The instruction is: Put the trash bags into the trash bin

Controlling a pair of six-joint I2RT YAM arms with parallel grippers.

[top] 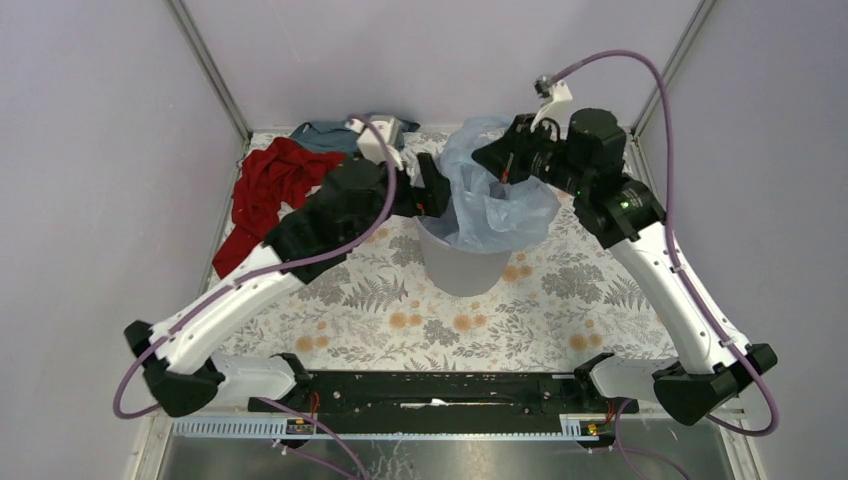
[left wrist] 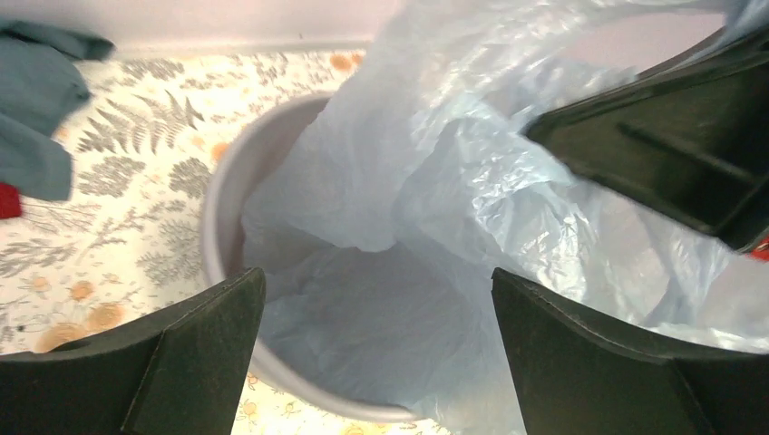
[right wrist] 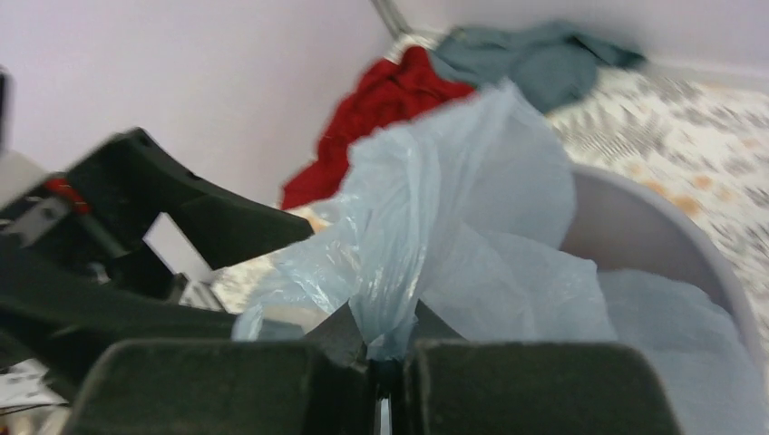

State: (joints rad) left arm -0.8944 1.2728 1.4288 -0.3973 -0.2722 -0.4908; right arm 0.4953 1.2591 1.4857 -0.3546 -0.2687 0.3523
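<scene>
The trash bag [top: 497, 195] is partly in. Its lower part lies down inside the trash bin [top: 462, 268] against the inner wall, a broad fold spills over the bin's right rim, and the rest rises in a bunched peak above the opening. That peak is pinched in the right hand [right wrist: 390, 367], whose fingers are pressed together on the plastic just above the bin's far-right side. The left hand [left wrist: 376, 285] sits at the bin's left rim with its fingers spread wide, gripping nothing; whether it brushes the bag I cannot tell. The bin stands upright mid-desk [top: 400, 300], and the red cloth [top: 275, 185] and teal-grey cloth [top: 325, 133] lie far left, well apart from it. I judge the task well under way but unfinished: the held top and the overhanging fold have yet to go down inside.
</scene>
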